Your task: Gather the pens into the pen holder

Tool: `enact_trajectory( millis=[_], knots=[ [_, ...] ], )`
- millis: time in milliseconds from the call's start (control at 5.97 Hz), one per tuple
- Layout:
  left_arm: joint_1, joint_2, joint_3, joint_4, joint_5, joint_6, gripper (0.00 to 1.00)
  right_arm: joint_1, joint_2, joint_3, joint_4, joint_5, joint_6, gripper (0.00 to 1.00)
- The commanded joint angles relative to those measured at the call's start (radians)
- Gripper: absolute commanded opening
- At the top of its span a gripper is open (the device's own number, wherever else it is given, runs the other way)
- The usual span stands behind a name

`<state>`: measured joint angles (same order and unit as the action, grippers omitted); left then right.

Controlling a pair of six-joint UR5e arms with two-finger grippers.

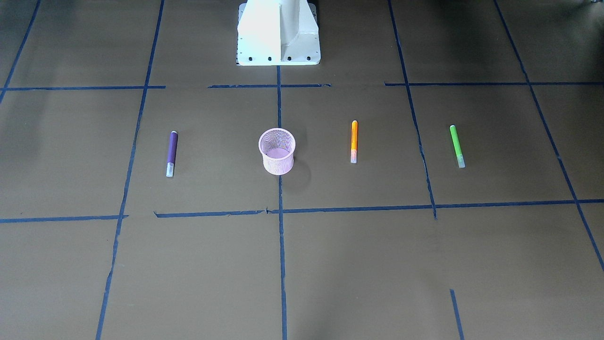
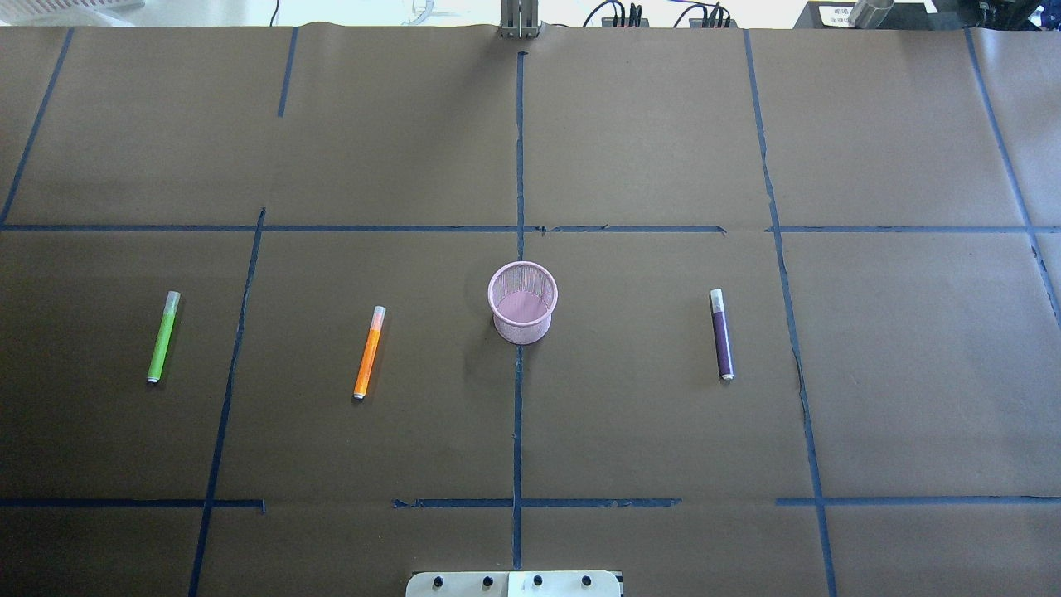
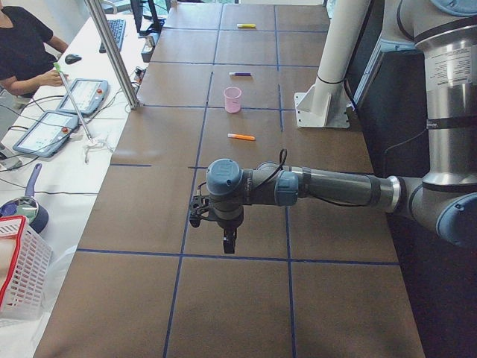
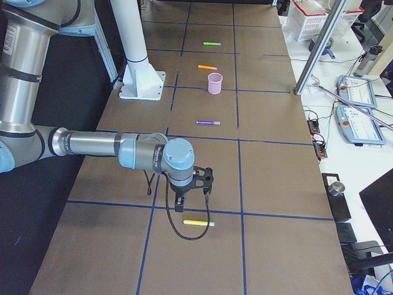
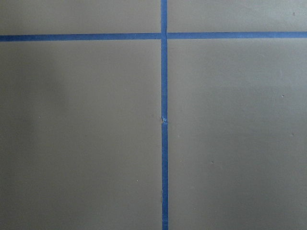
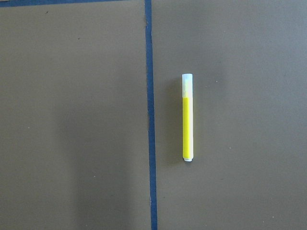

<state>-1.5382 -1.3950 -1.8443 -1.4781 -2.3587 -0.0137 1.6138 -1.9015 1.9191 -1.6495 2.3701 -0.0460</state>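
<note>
The pink mesh pen holder [image 2: 522, 302] stands upright and empty at the table's middle. The orange pen [image 2: 369, 352] and the green pen [image 2: 163, 337] lie flat on its left in the overhead view, and the purple pen [image 2: 721, 335] lies on its right. A fourth pen, yellow [image 6: 187, 118], lies flat under the right wrist camera, far toward the table's right end [image 4: 199, 222]. My right gripper [image 4: 191, 195] hangs high above it. My left gripper [image 3: 226, 240] hangs over the table's left end. I cannot tell whether either gripper is open or shut.
The table is covered in brown paper with a blue tape grid [image 5: 164, 120]. The robot's white base [image 1: 278, 33] is at the near edge. An operator [image 3: 22, 45], tablets [image 3: 45, 130] and a white basket [image 3: 19, 276] are beyond the far side.
</note>
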Motion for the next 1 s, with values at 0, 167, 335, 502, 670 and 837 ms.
enact_trajectory(
  millis=[0,167,335,502,670,837],
  knots=[
    [0.0,0.007,-0.003,-0.019,0.003,0.0,1.0,0.0,-0.004,0.021,-0.001,0.003,0.012,1.0],
    [-0.002,0.013,-0.007,-0.021,0.004,-0.002,1.0,0.0,-0.004,0.02,0.0,0.001,0.0,1.0],
    [0.0,0.01,0.008,-0.021,0.003,0.0,1.0,0.0,-0.002,0.047,0.011,0.001,0.003,1.0],
    [0.0,0.01,0.008,-0.021,0.003,-0.003,1.0,0.0,-0.004,0.054,0.014,0.005,0.011,1.0],
    [0.0,0.01,0.008,-0.021,0.001,-0.006,1.0,0.0,-0.004,0.054,0.016,0.002,0.011,1.0],
    [0.0,0.011,0.011,-0.022,-0.002,-0.005,1.0,0.0,-0.004,0.051,0.016,-0.002,0.012,1.0]
  ],
)
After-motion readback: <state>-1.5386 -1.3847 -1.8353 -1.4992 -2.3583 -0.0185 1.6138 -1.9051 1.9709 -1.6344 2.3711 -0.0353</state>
